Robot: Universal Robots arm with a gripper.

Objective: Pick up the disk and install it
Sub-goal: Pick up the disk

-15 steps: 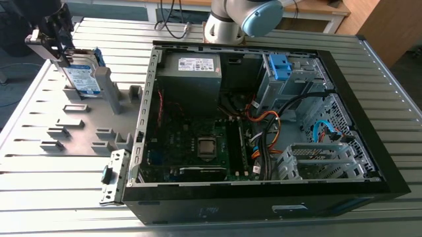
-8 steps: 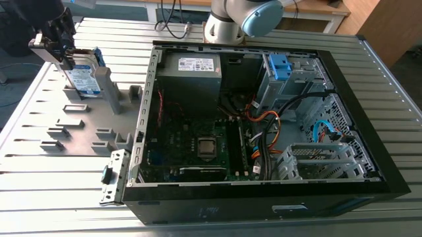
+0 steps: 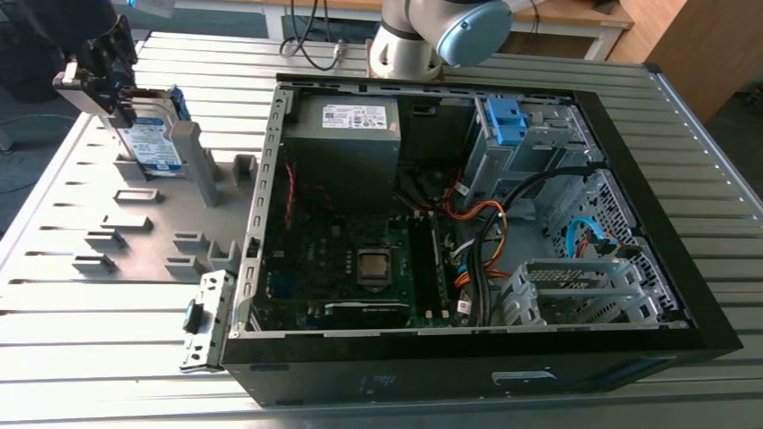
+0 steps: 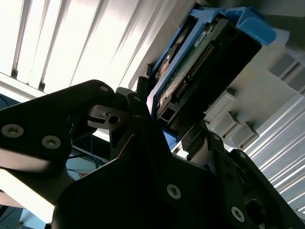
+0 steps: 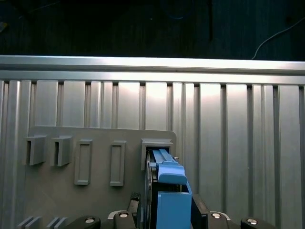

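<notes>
The disk (image 3: 153, 138), a silver-grey drive with a white-and-blue label in a blue carrier, stands on edge at the far end of the grey holder plate (image 3: 155, 228), on the exterior view's left. My gripper (image 3: 117, 109) comes down on its upper end and is still part open around it. In the second wrist view the black fingers (image 4: 143, 102) flank the disk (image 4: 205, 52) at its connector end. The first wrist view shows the blue carrier (image 5: 169, 188) between the finger bases, right by a slot block (image 5: 156, 143) of the plate.
An open computer case (image 3: 477, 223) lies on the ribbed metal table (image 3: 107, 331), on the exterior view's right. Inside are a blue latch piece (image 3: 503, 121) on a metal cage, a silver drive cage (image 3: 573, 286) and orange cables. The arm's base (image 3: 412, 40) stands behind the case.
</notes>
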